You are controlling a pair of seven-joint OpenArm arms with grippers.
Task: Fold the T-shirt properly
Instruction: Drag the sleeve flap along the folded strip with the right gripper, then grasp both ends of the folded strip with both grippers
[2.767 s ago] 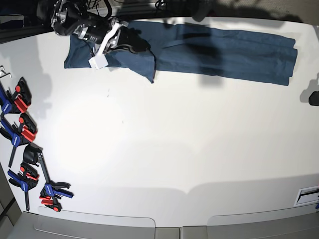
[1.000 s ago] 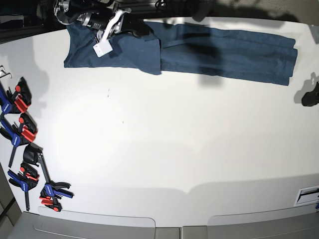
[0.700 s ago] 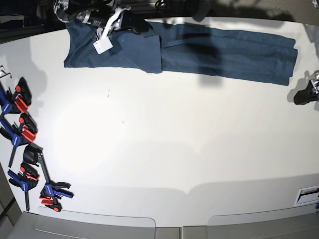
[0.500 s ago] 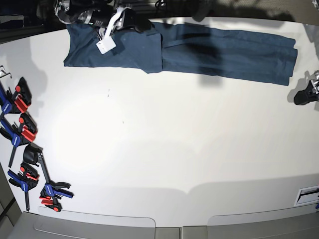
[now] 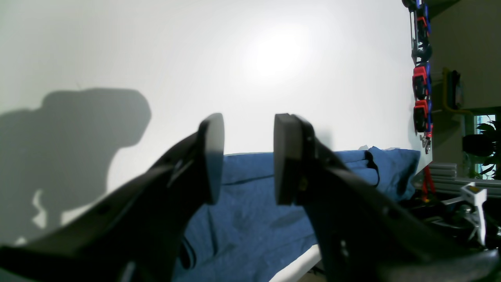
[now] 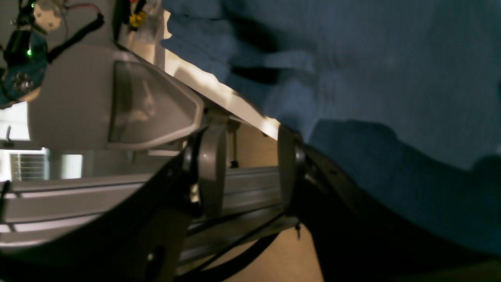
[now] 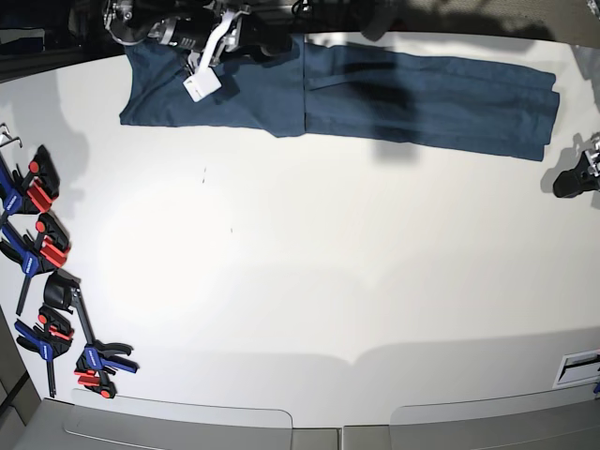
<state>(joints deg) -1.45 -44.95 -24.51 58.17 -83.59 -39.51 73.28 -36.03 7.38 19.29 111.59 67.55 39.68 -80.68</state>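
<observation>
The dark navy-teal T-shirt [image 7: 422, 94] lies flat in a long band along the table's far edge. It also shows in the left wrist view [image 5: 254, 223] and fills the right part of the right wrist view [image 6: 391, 78]. My right gripper [image 7: 277, 45] is at the shirt's far edge, left of its middle. In its wrist view the gripper [image 6: 248, 176] is open and empty, out past the table edge. My left gripper [image 7: 562, 180] is at the right table edge, just in front of the shirt's right end. In its wrist view the gripper [image 5: 248, 156] is open and empty above the table.
Several red and blue clamps [image 7: 42, 244] lie along the table's left edge, also seen in the left wrist view [image 5: 420, 78]. A white tag [image 7: 197, 89] hangs from the right arm over the shirt. An aluminium frame [image 6: 98, 211] runs behind the far edge.
The right gripper has let go of the shirt's folded flap and drawn back to the far edge. That part now lies flat. The left gripper came in at the right edge.
</observation>
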